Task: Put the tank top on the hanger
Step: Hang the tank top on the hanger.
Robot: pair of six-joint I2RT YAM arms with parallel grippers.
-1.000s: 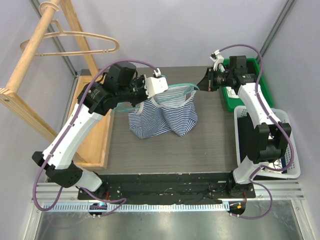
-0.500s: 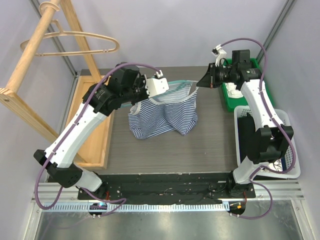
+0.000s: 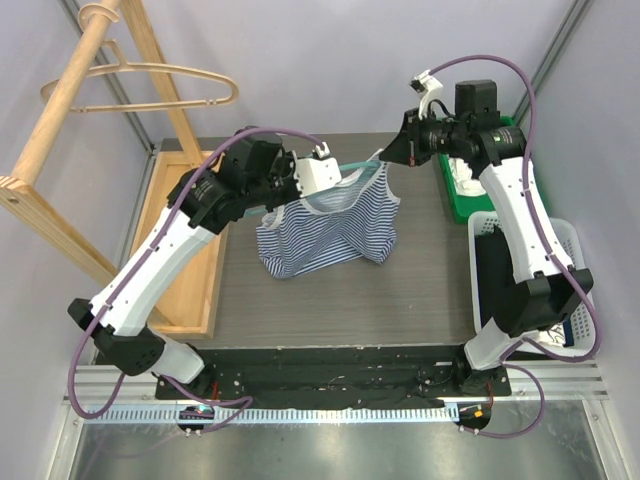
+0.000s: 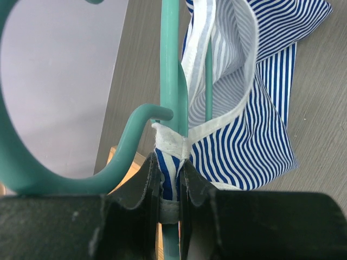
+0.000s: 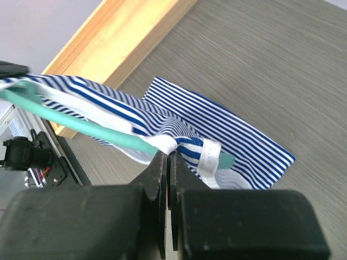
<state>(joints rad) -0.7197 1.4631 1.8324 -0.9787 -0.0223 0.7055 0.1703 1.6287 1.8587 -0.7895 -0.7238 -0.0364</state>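
Left jaws clenched on the hanger, pinching its green bar together with a white-trimmed strap of the tank top. The right jaws are pressed tight on a fold of the striped cloth, right at the hanger's far tip. The hanger's hook curves out just beside the left jaws.

Seen from above, the two arms hold the hanger in the air over the 12 o'clock half of the table. The left jaws are near its middle, the right jaws at its 3 o'clock end. The tank top hangs from the bar with its neck opening gaping upward, and its lower part rests bunched on the table below.

A wooden rack carrying a tan hanger stands at 10 o'clock. A wooden tray lies at 9 o'clock. A green bin and a white basket line the 3 o'clock edge.
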